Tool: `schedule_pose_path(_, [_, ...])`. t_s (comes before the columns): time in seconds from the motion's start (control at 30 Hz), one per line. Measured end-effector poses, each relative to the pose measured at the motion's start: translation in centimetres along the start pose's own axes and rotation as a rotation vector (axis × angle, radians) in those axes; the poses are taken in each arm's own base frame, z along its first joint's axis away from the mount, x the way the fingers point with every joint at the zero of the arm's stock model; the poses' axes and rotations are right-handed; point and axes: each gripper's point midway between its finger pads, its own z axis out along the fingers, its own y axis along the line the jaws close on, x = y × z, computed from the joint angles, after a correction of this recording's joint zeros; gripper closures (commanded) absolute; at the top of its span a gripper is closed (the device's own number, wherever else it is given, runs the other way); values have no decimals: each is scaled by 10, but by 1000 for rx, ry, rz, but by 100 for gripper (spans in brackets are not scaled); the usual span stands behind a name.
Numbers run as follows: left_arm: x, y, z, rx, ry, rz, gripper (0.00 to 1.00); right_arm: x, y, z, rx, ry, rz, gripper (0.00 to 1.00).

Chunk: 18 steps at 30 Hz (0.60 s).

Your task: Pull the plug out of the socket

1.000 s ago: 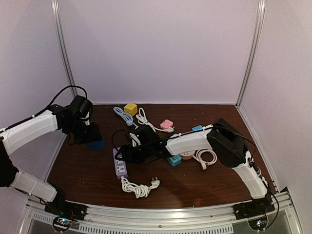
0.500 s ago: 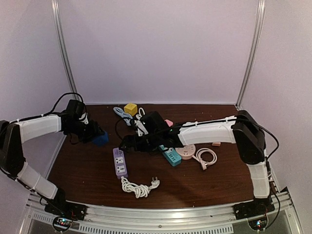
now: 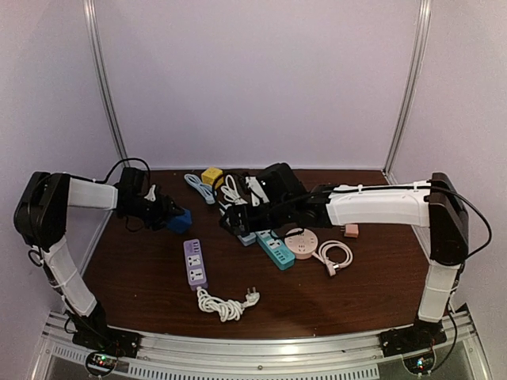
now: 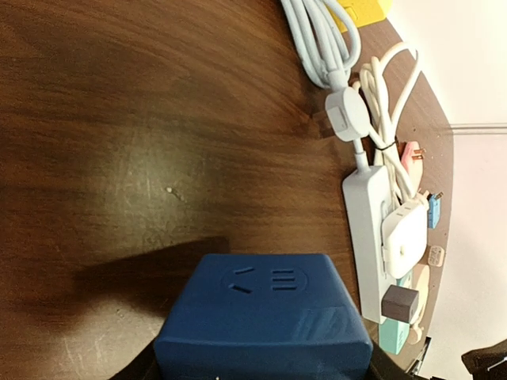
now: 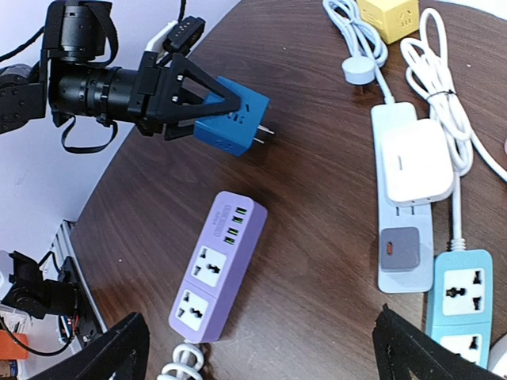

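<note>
Dark wood table (image 3: 333,293), and the big change is the right gripper (image 3: 242,215). It has let go of the purple power strip (image 3: 194,264) and swung toward the back, fingers spread wide with nothing between them. The left gripper (image 5: 178,87) is clamped on the blue plug (image 5: 230,115), held up off the tabletop, well apart from that strip, prongs bare. Looks unplugged to me, so basically done.
</note>
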Motion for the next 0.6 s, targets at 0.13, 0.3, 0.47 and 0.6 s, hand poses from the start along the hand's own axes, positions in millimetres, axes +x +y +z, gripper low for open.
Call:
schedule_pose_path(0.13, [1,3,6,22,20,-12,72,9,-17,-2,48,20,-5,0])
schedule_pose_path(0.3, [3,10,9,21,37,-30,65,16,-26,-3,73,34,-3,0])
schedule_pose_path(0.47, [3,12,10,19,39,-27,51,18,-27,-2,76,38,-2,0])
schedule_pose_path(0.6, [3,13,10,14,38,-18,41,18,-29,-2,83,40,-5,0])
